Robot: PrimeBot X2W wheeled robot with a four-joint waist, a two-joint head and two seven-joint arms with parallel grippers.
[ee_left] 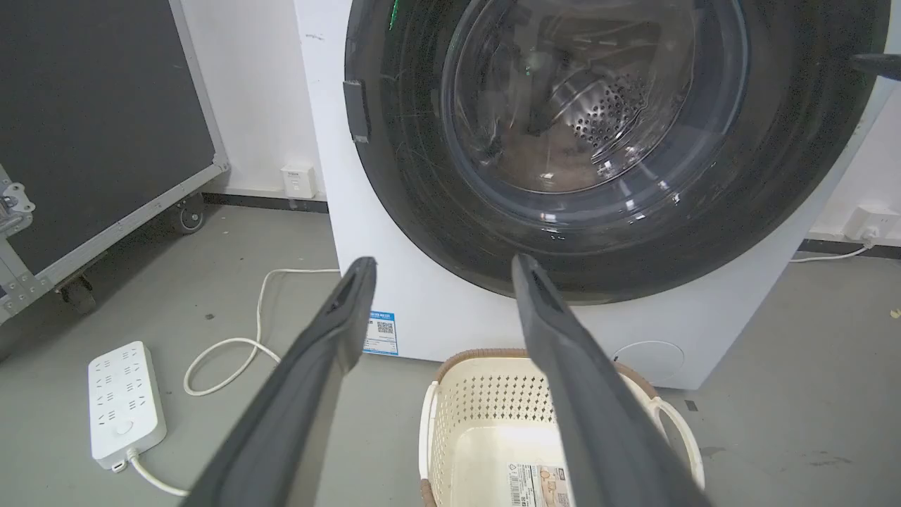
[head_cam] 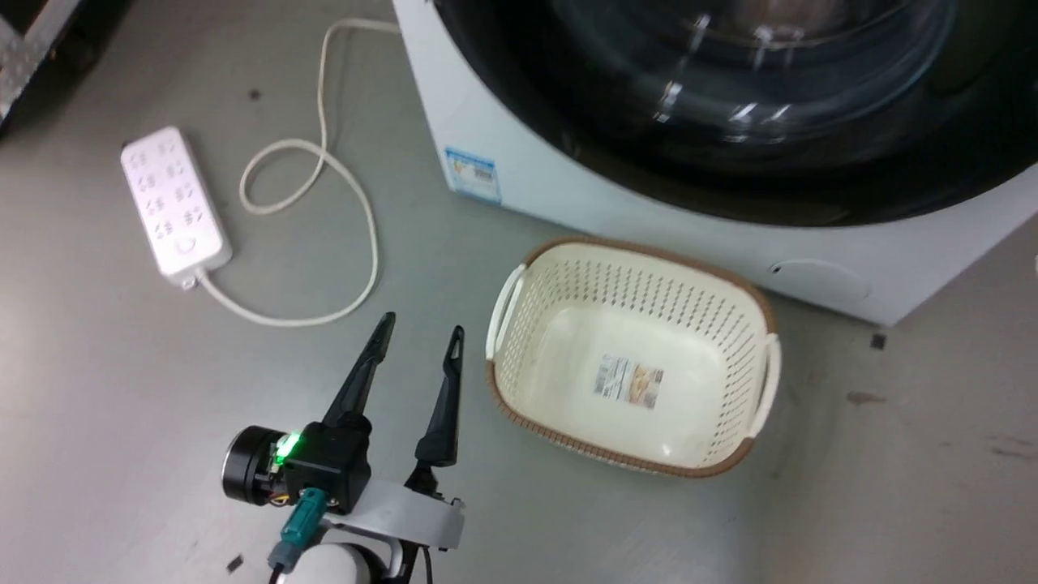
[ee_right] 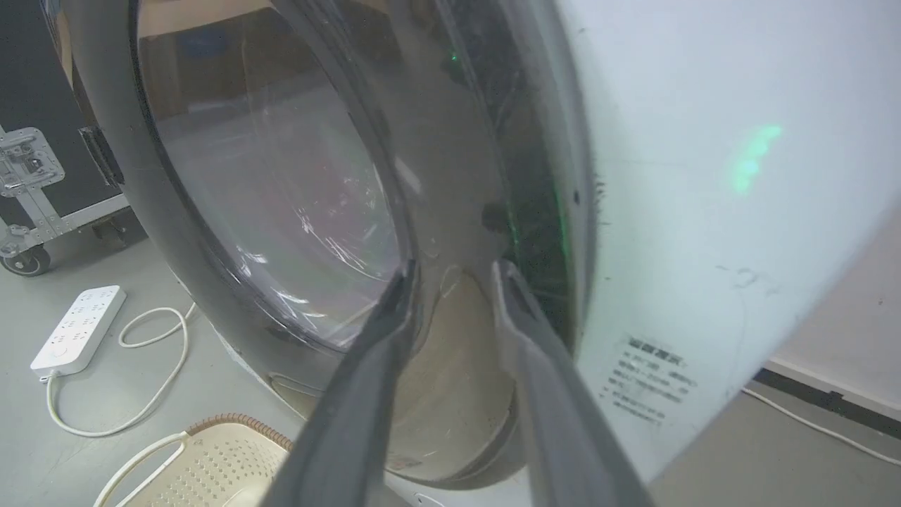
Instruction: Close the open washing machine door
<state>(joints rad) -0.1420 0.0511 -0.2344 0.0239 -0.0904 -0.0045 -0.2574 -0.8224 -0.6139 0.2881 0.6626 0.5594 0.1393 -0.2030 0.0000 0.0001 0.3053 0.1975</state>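
Observation:
The white washing machine (head_cam: 568,195) fills the head view's upper right. Its glossy black washing machine door (head_cam: 730,162) with the bulging glass window lies flat against the front, and I see no gap at its edge (ee_left: 422,176). My left gripper (head_cam: 422,324) hangs open and empty over the floor, left of the basket and well short of the machine, its fingers pointing at the door's lower rim (ee_left: 443,262). My right gripper (ee_right: 456,271) is open, with its fingertips right at the door's black rim (ee_right: 464,176) beside the white panel (ee_right: 704,211). One of its dark fingers (ee_left: 873,63) shows at the door's right edge.
A cream perforated basket (head_cam: 649,276) stands empty on the grey floor in front of the machine. A white power strip (head_cam: 174,203) and its looped cable (head_cam: 357,195) lie to the left. A black wheeled case (ee_left: 98,127) stands further left by the wall.

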